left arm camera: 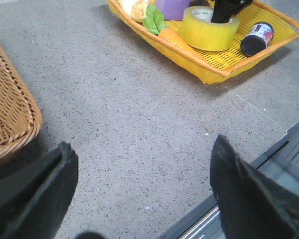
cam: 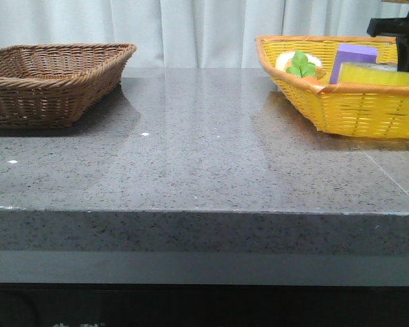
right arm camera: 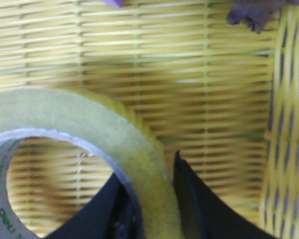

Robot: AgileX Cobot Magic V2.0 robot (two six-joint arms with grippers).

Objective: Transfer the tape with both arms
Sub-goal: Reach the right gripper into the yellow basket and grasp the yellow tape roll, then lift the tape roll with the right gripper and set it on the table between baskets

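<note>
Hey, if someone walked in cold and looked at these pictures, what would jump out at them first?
The bright yellow basket at the table's right, packed with a purple block and a toy carrot. Inside it, the right end effector straddles the wall of the yellow tape. Opposite, at the left, sits a brown wicker basket.

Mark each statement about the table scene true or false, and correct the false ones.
1. The tape is in the yellow basket. True.
2. The right gripper has one finger inside the roll. True.
3. The left gripper holds the tape. False: it is open over bare table.
4. The carrot lies in the brown basket. False: it is in the yellow basket.
</note>
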